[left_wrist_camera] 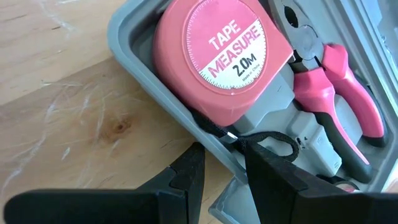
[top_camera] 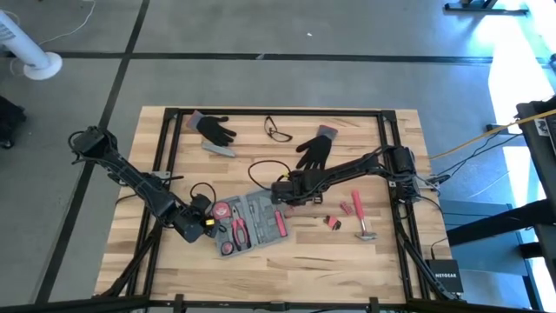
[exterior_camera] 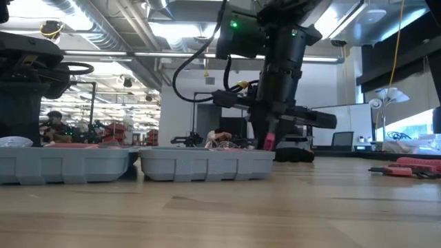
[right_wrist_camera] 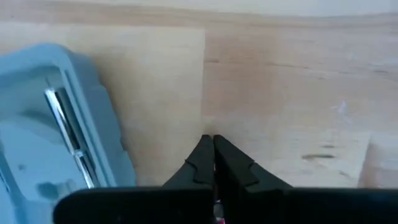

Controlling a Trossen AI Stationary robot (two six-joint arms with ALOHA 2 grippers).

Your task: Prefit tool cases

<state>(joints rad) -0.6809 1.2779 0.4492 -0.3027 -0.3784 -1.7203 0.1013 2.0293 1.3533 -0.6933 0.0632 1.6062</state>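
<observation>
High view, centre: your case is part-filled; the hammer is still outside. Left gripper pinches its rim; right gripper, jaws shut, holds a pink-tipped piece.

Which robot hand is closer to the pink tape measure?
The left gripper: it grips the case wall right beside the tape measure. The right gripper is shut at the case's far end.

arms: dark, jointed | cables: black, looped | light: green, perhaps a status lamp | fingers: black, tapered
</observation>
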